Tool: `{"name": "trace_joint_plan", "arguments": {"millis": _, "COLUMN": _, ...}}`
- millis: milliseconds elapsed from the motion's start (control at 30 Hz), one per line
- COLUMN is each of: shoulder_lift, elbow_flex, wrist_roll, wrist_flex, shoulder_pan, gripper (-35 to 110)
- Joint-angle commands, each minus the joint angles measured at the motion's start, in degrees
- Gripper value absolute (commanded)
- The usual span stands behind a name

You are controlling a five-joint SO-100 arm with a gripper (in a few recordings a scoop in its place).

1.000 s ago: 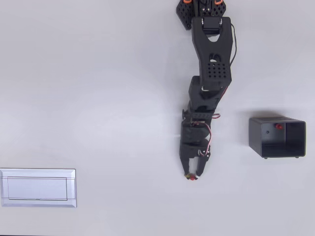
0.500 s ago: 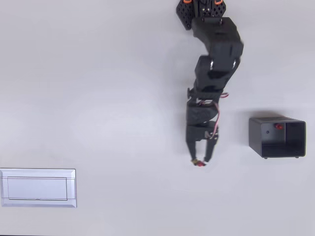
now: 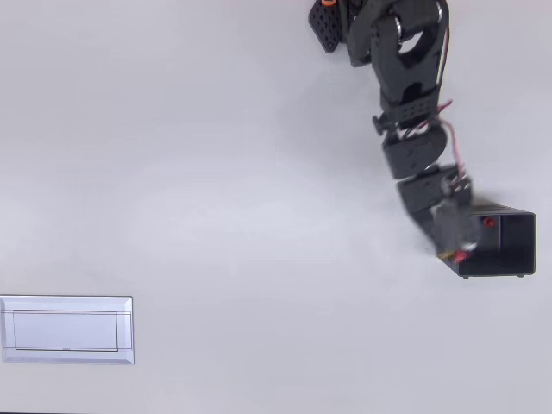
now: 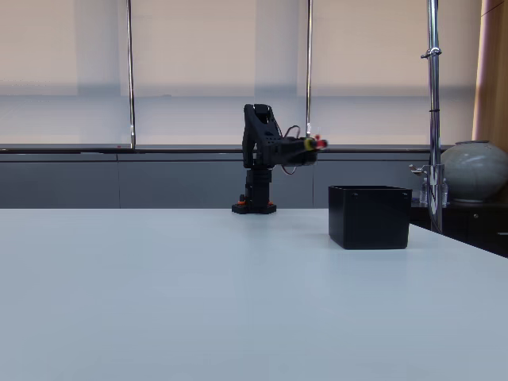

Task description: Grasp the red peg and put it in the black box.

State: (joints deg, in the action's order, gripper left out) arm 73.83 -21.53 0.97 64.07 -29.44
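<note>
The matt black plastic rectangular box (image 3: 504, 246) sits near the right edge of the white counter (image 3: 216, 190) in the overhead view, with broad bare surface to its left. The flat white rectangular tray (image 3: 66, 329) lies well apart from the box, against the left edge. The black jointed arm (image 3: 405, 95) slants down from the top edge toward the box, and its end effector (image 3: 454, 254) is blurred over the box's left wall. The tiny bright red rounded peg (image 3: 461, 256) appears pinched between the tips there, though the smear makes this less than certain. Another small red spot (image 3: 489, 222) shows inside the box near the middle of the upper edge.

The fixed view shows height: the end effector (image 4: 314, 144) is raised well above the counter, higher than the box (image 4: 370, 216) rim and to its left, with the red peg (image 4: 321, 144) at the closed tips.
</note>
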Motion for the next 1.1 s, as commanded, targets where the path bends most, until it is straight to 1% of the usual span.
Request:
{"name": "trace_joint_plan", "arguments": {"millis": 0, "shoulder_lift": -1.23, "elbow_flex": -3.60, "wrist_roll": 1.23, "wrist_flex": 1.85, "shoulder_pan": -3.43, "gripper": 0}}
{"name": "trace_joint_plan", "arguments": {"millis": 233, "shoulder_lift": 7.91, "elbow_flex": -11.43, "wrist_roll": 0.53, "wrist_flex": 1.93, "shoulder_pan": -6.24, "gripper": 0}}
{"name": "trace_joint_plan", "arguments": {"millis": 467, "shoulder_lift": 18.98, "elbow_flex": -20.04, "wrist_roll": -0.09, "wrist_flex": 3.08, "shoulder_pan": -6.06, "gripper": 0}}
{"name": "trace_joint_plan", "arguments": {"millis": 633, "shoulder_lift": 23.38, "elbow_flex": -22.32, "wrist_roll": -0.70, "wrist_flex": 3.43, "shoulder_pan": -5.89, "gripper": 0}}
{"name": "trace_joint_plan", "arguments": {"millis": 733, "shoulder_lift": 27.16, "elbow_flex": -23.29, "wrist_roll": -0.79, "wrist_flex": 7.47, "shoulder_pan": -5.98, "gripper": 0}}
{"name": "trace_joint_plan", "arguments": {"millis": 833, "shoulder_lift": 28.21, "elbow_flex": -23.38, "wrist_roll": -0.53, "wrist_flex": 7.29, "shoulder_pan": -5.98, "gripper": 0}}
{"name": "trace_joint_plan", "arguments": {"millis": 933, "shoulder_lift": 28.30, "elbow_flex": -23.38, "wrist_roll": 0.26, "wrist_flex": 6.68, "shoulder_pan": -5.71, "gripper": 3}}
{"name": "trace_joint_plan", "arguments": {"millis": 1067, "shoulder_lift": 28.04, "elbow_flex": -23.29, "wrist_roll": 0.70, "wrist_flex": 5.71, "shoulder_pan": -5.19, "gripper": 12}}
